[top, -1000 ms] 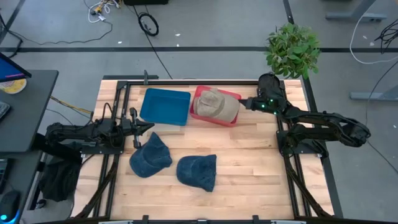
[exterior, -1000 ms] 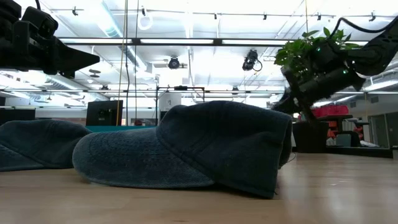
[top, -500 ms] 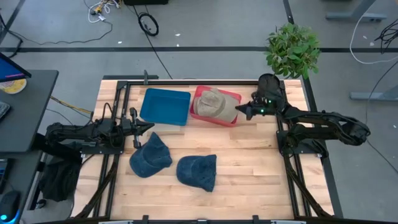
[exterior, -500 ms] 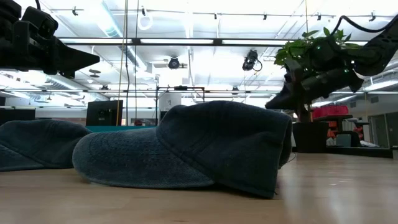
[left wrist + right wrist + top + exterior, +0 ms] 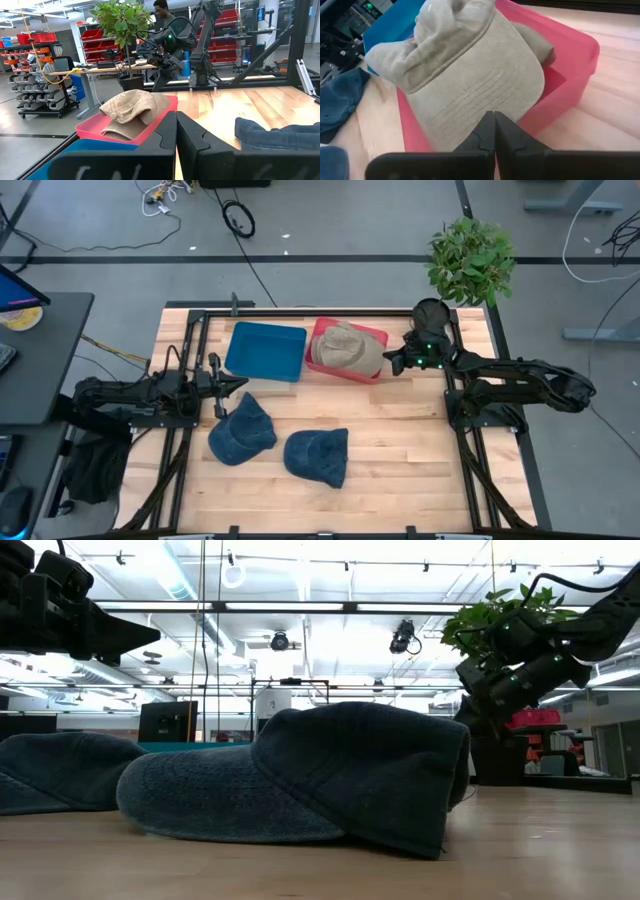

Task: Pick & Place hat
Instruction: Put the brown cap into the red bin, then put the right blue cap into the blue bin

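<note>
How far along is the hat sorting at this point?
Done: one tan hat lies in the pink tray. In hand: nothing; the right claw is shut and empty beside that tray, and the left claw waits shut. Left: two blue hats on the table, and the blue tray holds nothing.

The worktop is evenly and brightly lit from above, with only faint shadows cast. At worktop height, ceiling strip lights glare white, and the dark blue hat beneath them is rendered dim.
</note>
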You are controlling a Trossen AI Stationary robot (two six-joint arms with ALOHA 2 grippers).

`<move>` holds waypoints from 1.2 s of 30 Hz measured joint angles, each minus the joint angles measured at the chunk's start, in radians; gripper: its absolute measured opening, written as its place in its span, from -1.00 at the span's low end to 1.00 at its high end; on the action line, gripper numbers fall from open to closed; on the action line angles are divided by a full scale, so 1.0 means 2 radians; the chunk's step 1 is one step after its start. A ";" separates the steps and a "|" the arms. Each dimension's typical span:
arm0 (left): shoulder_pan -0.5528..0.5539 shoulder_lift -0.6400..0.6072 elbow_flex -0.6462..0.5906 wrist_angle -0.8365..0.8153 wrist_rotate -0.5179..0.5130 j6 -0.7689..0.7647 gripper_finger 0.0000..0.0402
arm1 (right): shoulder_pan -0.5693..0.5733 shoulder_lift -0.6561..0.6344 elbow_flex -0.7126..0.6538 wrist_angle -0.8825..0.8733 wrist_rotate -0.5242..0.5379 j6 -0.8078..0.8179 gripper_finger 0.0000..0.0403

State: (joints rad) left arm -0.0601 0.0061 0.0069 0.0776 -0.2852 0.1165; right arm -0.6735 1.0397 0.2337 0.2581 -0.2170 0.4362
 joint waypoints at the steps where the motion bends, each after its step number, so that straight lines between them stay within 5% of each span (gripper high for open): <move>1: 0.000 0.000 0.000 0.000 0.000 0.000 -0.99 | 0.000 0.000 0.000 0.000 -0.001 0.000 -1.00; 19: 0.000 0.000 0.000 0.000 0.000 0.000 -0.99 | 0.018 0.075 0.036 -0.008 0.002 0.003 -1.00; 36: 0.000 0.000 0.000 0.000 0.000 0.000 -0.99 | 0.017 0.004 0.034 0.078 0.055 0.169 -1.00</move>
State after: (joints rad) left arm -0.0601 0.0062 0.0068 0.0776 -0.2854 0.1164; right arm -0.6392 1.0473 0.3023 0.4141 -0.1065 0.7747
